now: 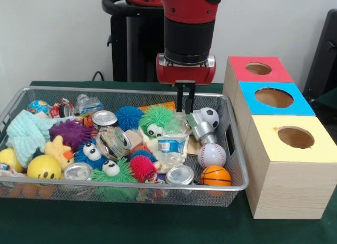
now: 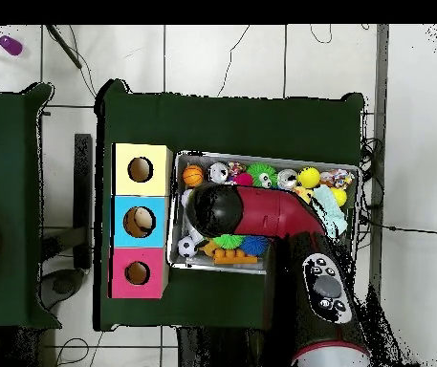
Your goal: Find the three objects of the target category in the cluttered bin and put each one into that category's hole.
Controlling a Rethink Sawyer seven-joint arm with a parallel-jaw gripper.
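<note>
The silver mesh bin (image 1: 131, 187) is full of toys. A clear wrinkly bottle with a blue label (image 1: 171, 143) lies right of the middle, among spiky balls. A second clear bottle (image 1: 87, 103) lies at the back left. I cannot make out a third. My gripper (image 1: 185, 99) hangs over the bin's back right, just above and behind the blue-label bottle. Its fingers stand a small gap apart and hold the blue-label bottle by its neck. The blue-topped box with its hole (image 1: 274, 98) stands right of the bin. In the overhead view the arm (image 2: 251, 212) covers the gripper, with the bin (image 2: 260, 156) and the blue hole (image 2: 139, 222) in sight.
The red-topped box (image 1: 258, 69) stands behind the blue one and the yellow-topped box (image 1: 295, 137) in front. A grey metal flask (image 1: 199, 129), a soccer ball (image 1: 209, 116), a baseball (image 1: 211, 154), a basketball (image 1: 215, 175) and silver cans (image 1: 179, 174) crowd the bin's right end.
</note>
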